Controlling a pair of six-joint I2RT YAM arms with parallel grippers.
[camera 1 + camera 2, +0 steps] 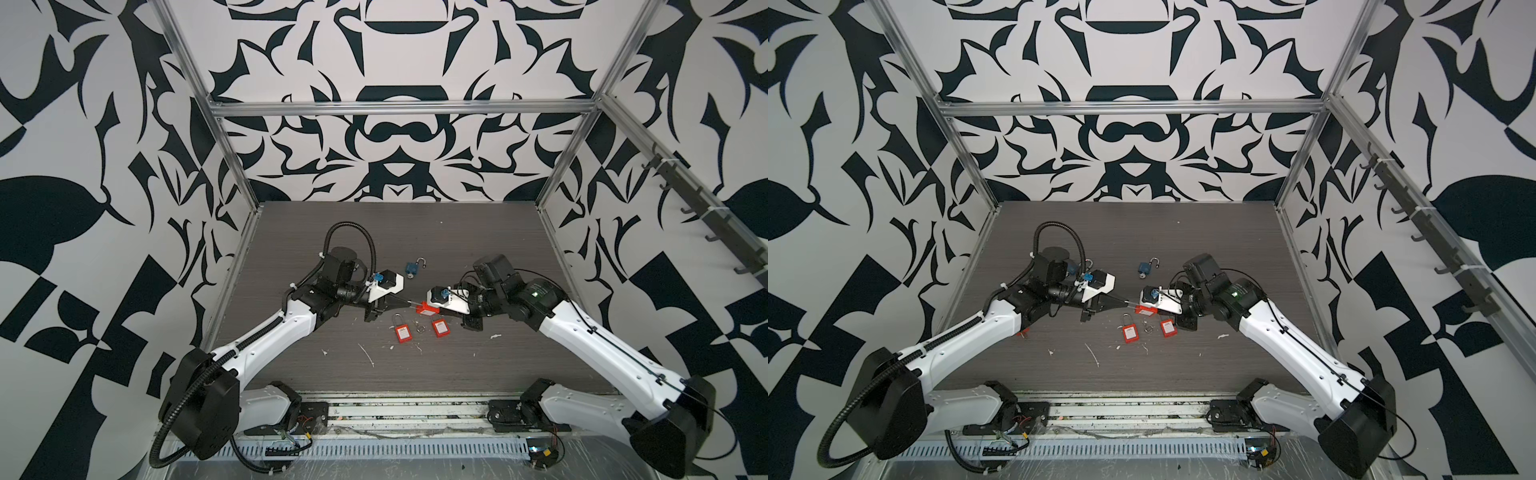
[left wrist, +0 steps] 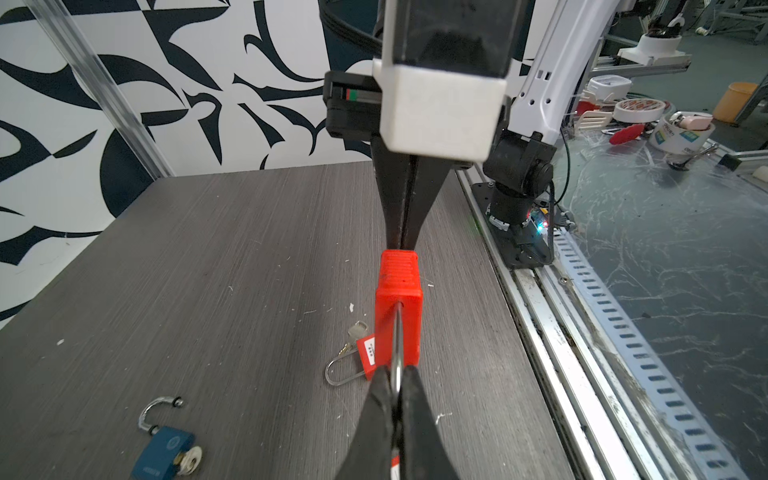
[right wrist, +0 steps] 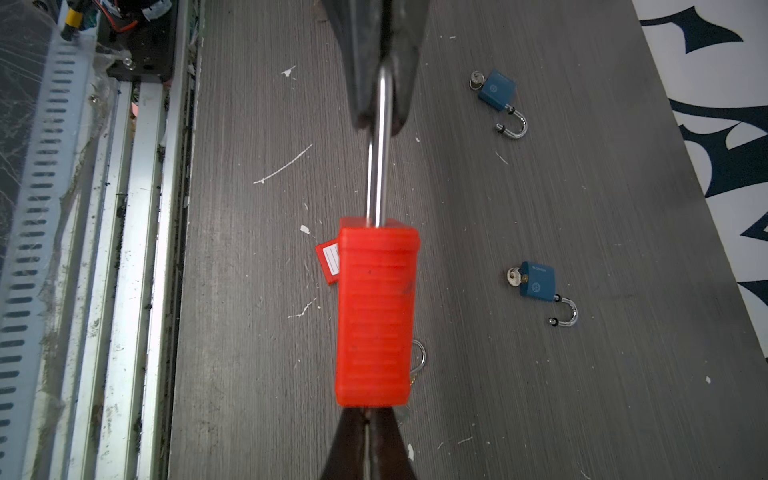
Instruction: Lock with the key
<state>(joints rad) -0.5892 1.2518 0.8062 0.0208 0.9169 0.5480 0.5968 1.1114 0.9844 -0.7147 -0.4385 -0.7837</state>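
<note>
The red padlock (image 1: 427, 308) is held in the air over the middle of the table (image 1: 457, 232). At its 9 o'clock the left gripper (image 2: 397, 378) pinches the shackle (image 3: 380, 178). At 3 o'clock the right gripper (image 3: 368, 415) has its jaws pressed together at the keyhole end, and what they hold is hidden. Both shackle legs look seated, so probably only the key turn remains. Two loose red padlocks (image 2: 356, 332) lie at 6 o'clock.

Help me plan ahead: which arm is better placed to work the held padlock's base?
Right, likely: the right end effector is shut at the base of the red padlock; the left end effector pinches the shackle.
</note>
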